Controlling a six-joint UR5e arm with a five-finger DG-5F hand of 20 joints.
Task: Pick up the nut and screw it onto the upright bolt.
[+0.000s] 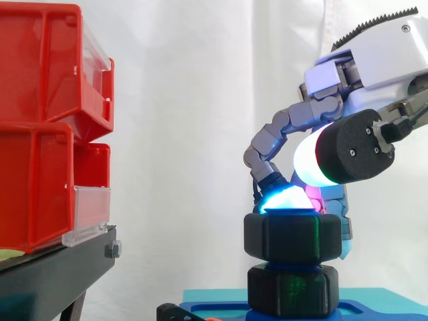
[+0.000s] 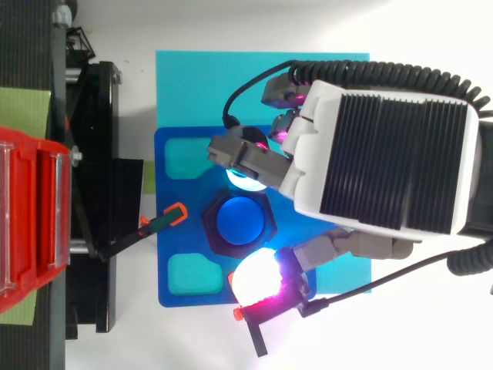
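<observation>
The black hex nut (image 1: 292, 235) sits on the upright blue bolt (image 2: 240, 219), above a second black hex piece (image 1: 293, 289) at the bolt's foot. My hand (image 2: 385, 154) reaches in from the right and straddles the nut. One bent finger rests its cyan pad (image 1: 287, 199) on the nut's top rim at the far side. The thumb, with its white pad (image 1: 313, 164), hangs above and beside the nut on the near side, apart from it. Nothing is pinched between them.
The bolt stands on a blue baseplate (image 2: 176, 223) over a cyan mat (image 2: 185, 85). An orange-tipped black tool (image 2: 158, 223) lies left of the nut. Red bins (image 1: 47, 127) sit on a black stand (image 1: 60, 274) at the left.
</observation>
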